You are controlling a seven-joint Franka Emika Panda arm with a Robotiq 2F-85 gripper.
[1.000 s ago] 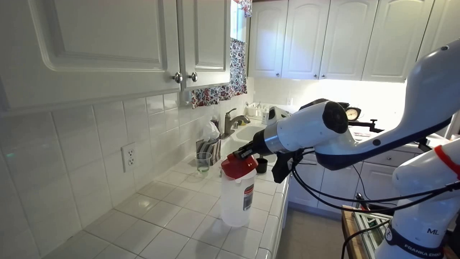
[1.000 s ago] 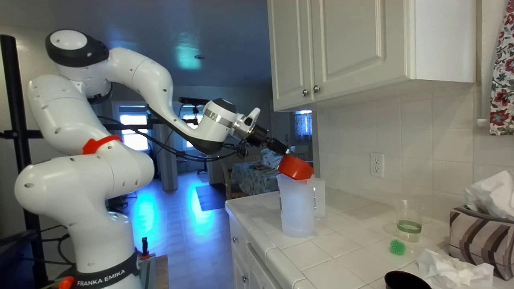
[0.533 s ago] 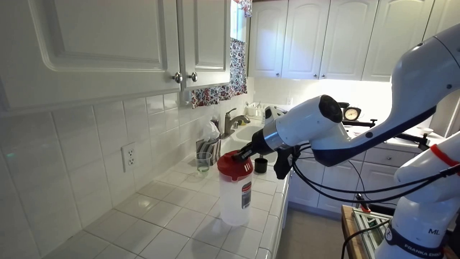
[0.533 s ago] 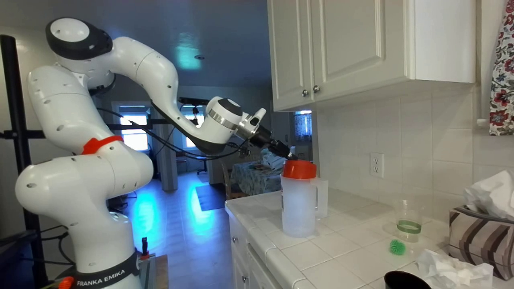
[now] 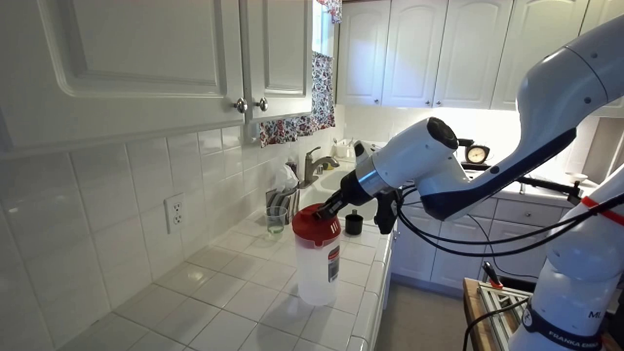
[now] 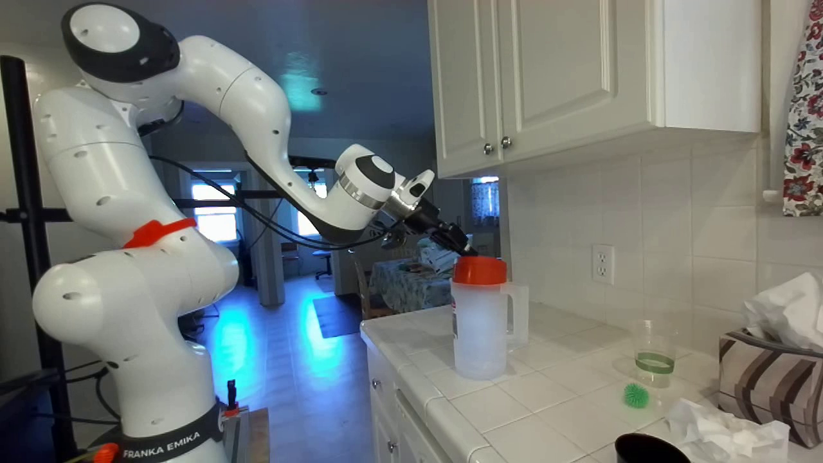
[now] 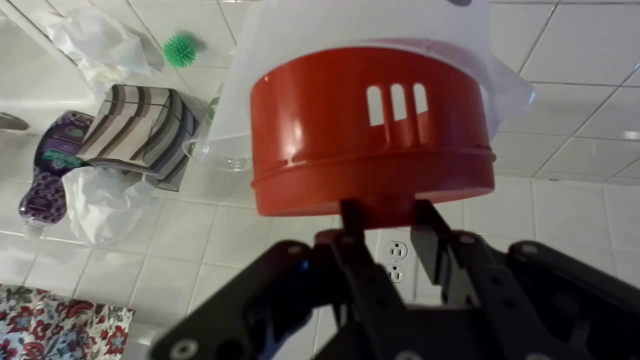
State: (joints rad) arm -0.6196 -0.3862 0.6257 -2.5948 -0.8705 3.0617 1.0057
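My arm has kept the gripper at about the same height over the last second, and in both exterior views its wrist end now slopes down more steeply. Below the gripper, the tiled counter looks just as it did. Directly under the gripper stands the tall frosted pitcher, upright; it has shifted slightly, and its handle shows more fully than before. To the left of the gripper in my wrist view, the striped tissue box hasn't budged. The red lid is the big change: a second ago I had it tilted across the pitcher's mouth, whereas now it sits level on top, right at the gripper. I have the jaws drawn in close, with a narrow part of the lid pinched between them; whether it is pressed fully home I can't tell. Lower than the gripper, the clear cup and the black cup stand where they were. Smallest, the green spiky ball lies well apart from the gripper, also unmoved.
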